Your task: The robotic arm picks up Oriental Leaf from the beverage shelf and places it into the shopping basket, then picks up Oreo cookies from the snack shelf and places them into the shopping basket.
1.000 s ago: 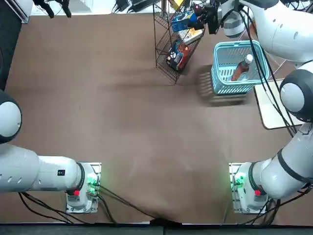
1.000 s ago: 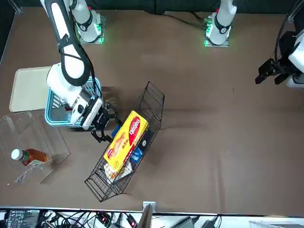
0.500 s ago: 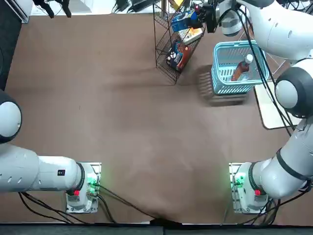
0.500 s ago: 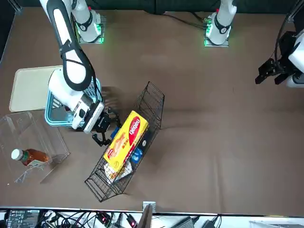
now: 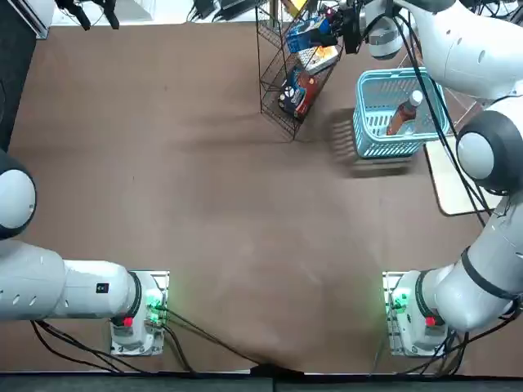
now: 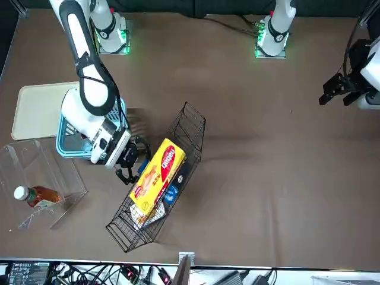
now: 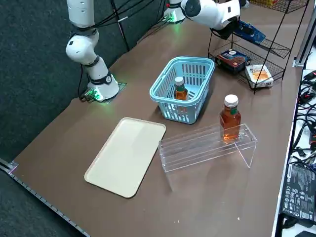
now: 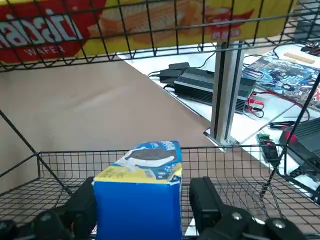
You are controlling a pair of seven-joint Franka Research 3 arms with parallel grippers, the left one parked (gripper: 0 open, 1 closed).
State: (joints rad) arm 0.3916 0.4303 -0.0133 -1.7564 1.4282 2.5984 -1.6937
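Right gripper (image 8: 145,186) at Oreo pack (image 8: 137,212).
Fingers apart, straddling pack in wire rack (image 6: 132,233). Gap on one side, so closing could shove it askew; wires near fingertips could snag on lift-out.

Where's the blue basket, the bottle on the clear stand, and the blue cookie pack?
shopping basket (image 7: 161,97): right side view, its near wall
tea bottle (image 7: 230,119): right side view, its body
Oreo pack (image 8: 137,210): right wrist view, its blue side
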